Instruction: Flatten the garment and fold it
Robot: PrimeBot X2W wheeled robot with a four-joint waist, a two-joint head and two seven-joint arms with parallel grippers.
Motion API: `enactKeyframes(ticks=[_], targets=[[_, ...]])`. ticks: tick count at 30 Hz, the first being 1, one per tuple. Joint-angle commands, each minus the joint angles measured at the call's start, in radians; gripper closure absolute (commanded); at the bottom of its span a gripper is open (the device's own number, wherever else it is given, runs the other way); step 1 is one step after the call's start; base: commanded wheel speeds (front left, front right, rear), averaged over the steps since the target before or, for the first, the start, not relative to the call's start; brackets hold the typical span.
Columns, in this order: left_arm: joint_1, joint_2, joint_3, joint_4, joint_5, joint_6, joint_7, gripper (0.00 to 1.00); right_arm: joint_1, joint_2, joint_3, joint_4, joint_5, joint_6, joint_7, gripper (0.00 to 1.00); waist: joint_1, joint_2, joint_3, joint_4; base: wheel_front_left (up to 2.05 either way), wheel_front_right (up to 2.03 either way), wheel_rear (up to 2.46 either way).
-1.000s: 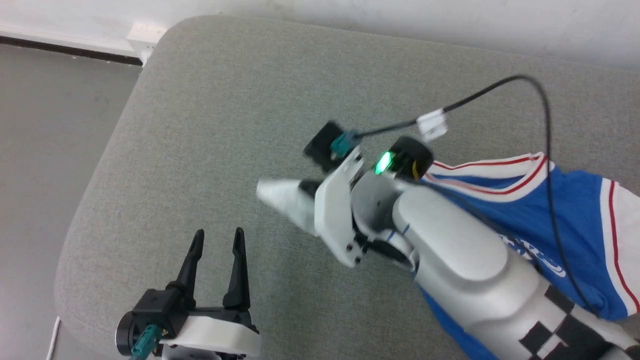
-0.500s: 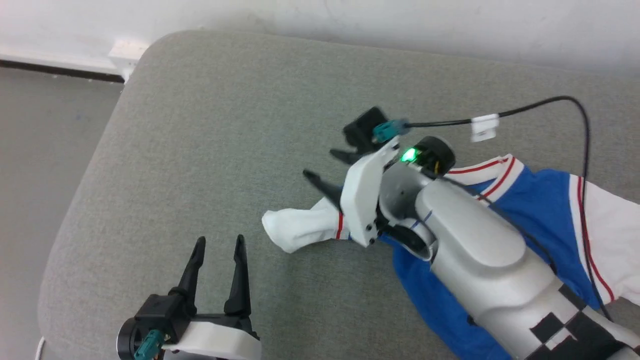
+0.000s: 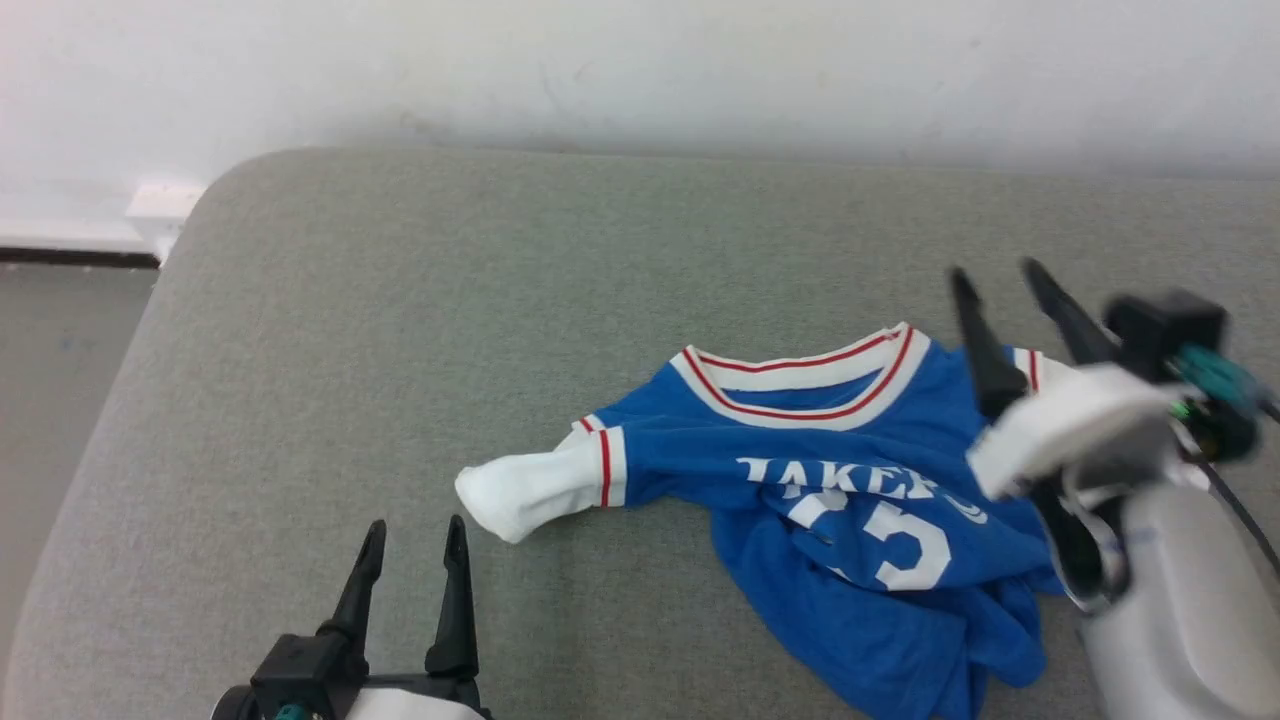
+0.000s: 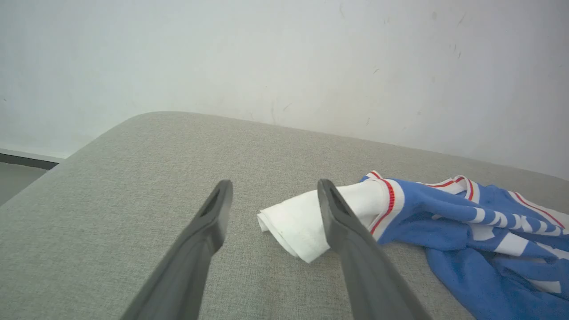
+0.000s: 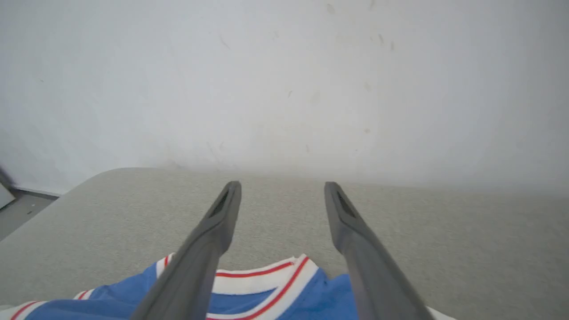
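The garment (image 3: 840,500), a royal-blue T-shirt with white lettering and red-and-white trim, lies crumpled on the grey cushioned surface (image 3: 400,330). Its collar (image 3: 800,375) faces the wall and one white sleeve (image 3: 525,490) stretches out to the left. My left gripper (image 3: 412,535) stands open at the lower left, just short of that sleeve (image 4: 306,220), touching nothing. Above the shirt's right shoulder my right gripper (image 3: 1000,280) is open and empty, its fingers pointing toward the wall. The right sleeve is hidden behind my right arm.
A white wall (image 3: 640,70) runs along the back of the cushioned surface. The surface's rounded left edge (image 3: 110,400) drops to a grey floor (image 3: 50,320) with a dark baseboard (image 3: 70,257).
My right gripper has opened, let go of the white sleeve and swung back to the right of the shirt. The sleeve now lies on the surface. The camera has also shifted.
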Motion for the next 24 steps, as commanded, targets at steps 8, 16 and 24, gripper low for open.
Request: enactKeyframes(ticks=[8,16,24], targets=[[0.032,0.008,0.014,-0.026,0.002,0.007,-0.005,0.0,0.366,0.018,-0.223,-0.352,-0.041,-0.001,-0.068,0.0,0.0001,-0.0002,-0.028,-0.074,0.0,0.0,0.0],[0.05,0.011,0.031,-0.039,0.001,0.011,-0.005,0.0,0.554,0.019,-0.28,-0.386,0.016,-0.001,-0.18,0.0,0.0001,-0.0002,-0.025,-0.087,0.0,0.0,0.0],[0.017,0.055,0.049,-0.033,0.007,0.012,0.05,0.0,0.556,0.019,-0.278,-0.374,0.029,-0.001,-0.199,0.0,0.0001,-0.0002,-0.021,-0.096,0.0,0.0,0.0]])
